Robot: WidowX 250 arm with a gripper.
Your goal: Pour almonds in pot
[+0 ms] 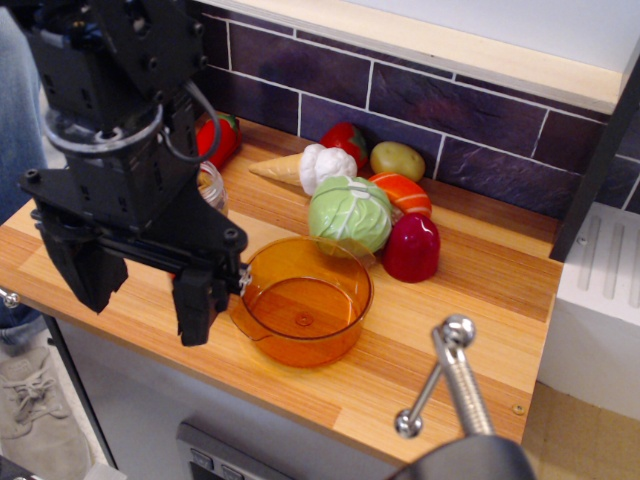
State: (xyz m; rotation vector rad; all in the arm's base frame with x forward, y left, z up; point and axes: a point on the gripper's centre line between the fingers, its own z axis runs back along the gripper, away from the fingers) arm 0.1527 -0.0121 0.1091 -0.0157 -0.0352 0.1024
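observation.image showed the pincer (145, 290) spread open and empty, left of the orange pot (305, 300). Almond jar (210, 185) sat mostly hidden behind the arm. Step looked pre-grasp; next: grab the jar.

Pot (305, 300) before cabbage (349, 213), jar (211, 185) behind claw (145, 290), left.

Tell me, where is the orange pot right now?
The orange pot sits near the front of the wooden counter, just right of the open gripper, with the green cabbage right behind it.
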